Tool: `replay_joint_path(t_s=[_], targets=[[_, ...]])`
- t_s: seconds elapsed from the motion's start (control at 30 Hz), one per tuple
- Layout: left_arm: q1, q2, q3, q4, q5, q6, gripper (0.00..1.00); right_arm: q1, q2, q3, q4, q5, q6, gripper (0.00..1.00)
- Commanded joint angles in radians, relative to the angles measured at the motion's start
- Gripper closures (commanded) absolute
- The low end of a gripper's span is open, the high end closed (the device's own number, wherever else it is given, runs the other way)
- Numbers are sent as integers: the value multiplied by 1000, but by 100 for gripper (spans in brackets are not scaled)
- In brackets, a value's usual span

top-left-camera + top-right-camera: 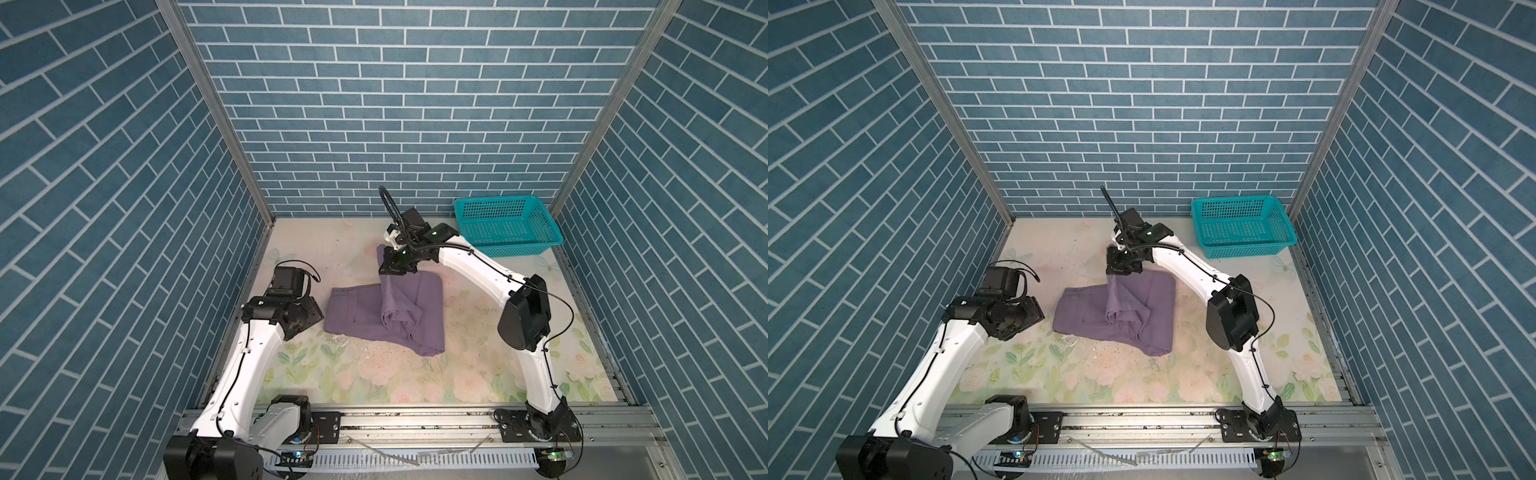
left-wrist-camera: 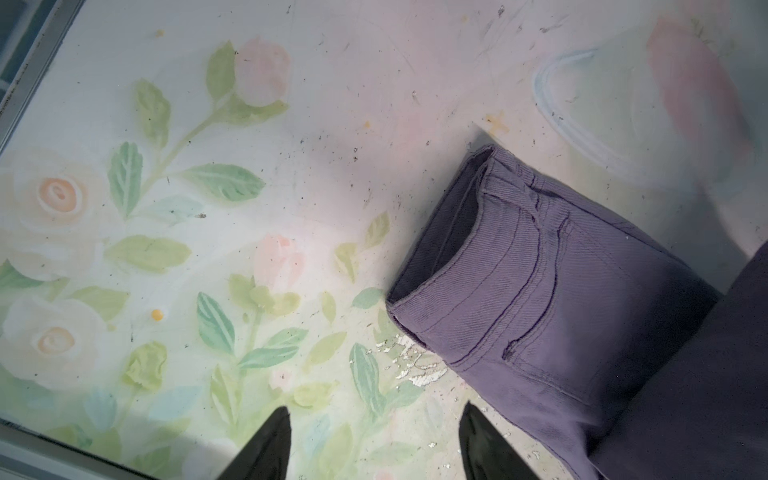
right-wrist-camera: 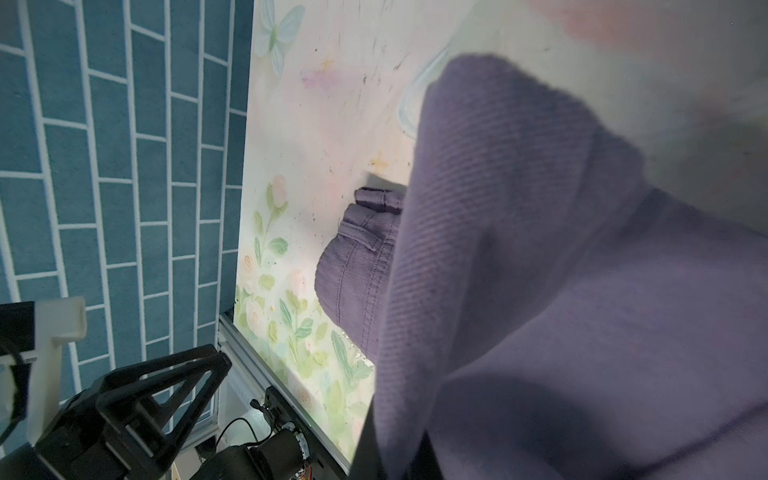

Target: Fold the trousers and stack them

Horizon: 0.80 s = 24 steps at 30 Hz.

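Observation:
The mauve trousers (image 1: 357, 311) (image 1: 1084, 311) lie folded in the middle of the floral table, waistband end toward the left. My right gripper (image 1: 391, 271) (image 1: 1118, 271) is shut on a leg end of the trousers and holds it lifted above the far edge of the pile, so fabric (image 3: 540, 249) drapes down from it. That cloth hides most of the jaws in the right wrist view. My left gripper (image 2: 374, 409) (image 1: 309, 318) hovers just left of the waistband (image 2: 519, 282). It is open, with only bare table between its black fingertips (image 2: 278, 432).
A teal perforated basket (image 1: 505, 224) (image 1: 1241, 226) stands at the back right corner. Blue brick walls and a metal rail (image 1: 415, 419) enclose the table. Chipped white flakes (image 2: 415, 361) mark the surface near the waistband.

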<state>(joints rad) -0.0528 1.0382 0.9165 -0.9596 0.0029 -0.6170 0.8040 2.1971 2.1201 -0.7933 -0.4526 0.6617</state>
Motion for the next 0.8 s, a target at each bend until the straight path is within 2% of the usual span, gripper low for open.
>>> replay_joint_path(t_s=[0.0, 0.23, 0.4, 0.43, 0.5, 0.57, 0.63, 0.77], targets=[[8, 3, 10, -34, 5, 10, 34, 26, 74, 126, 8, -57, 36, 100], [8, 15, 10, -41, -3, 13, 33, 90, 238, 341, -45, -116, 48, 100], [8, 30, 0, -25, 9, 13, 30, 114, 281, 355, -1, -148, 73, 100], [8, 32, -5, -15, 20, 14, 28, 117, 289, 354, 10, -156, 75, 97], [8, 37, -22, 22, 57, 16, 24, 120, 300, 344, 55, -194, 77, 79], [8, 46, -37, 60, 104, 9, 22, 124, 312, 344, 75, -221, 79, 65], [2, 56, -39, 74, 117, 5, 22, 120, 308, 342, 74, -217, 67, 61], [-49, 87, -26, 102, 116, -2, 22, 85, 267, 333, 88, -207, 42, 58]])
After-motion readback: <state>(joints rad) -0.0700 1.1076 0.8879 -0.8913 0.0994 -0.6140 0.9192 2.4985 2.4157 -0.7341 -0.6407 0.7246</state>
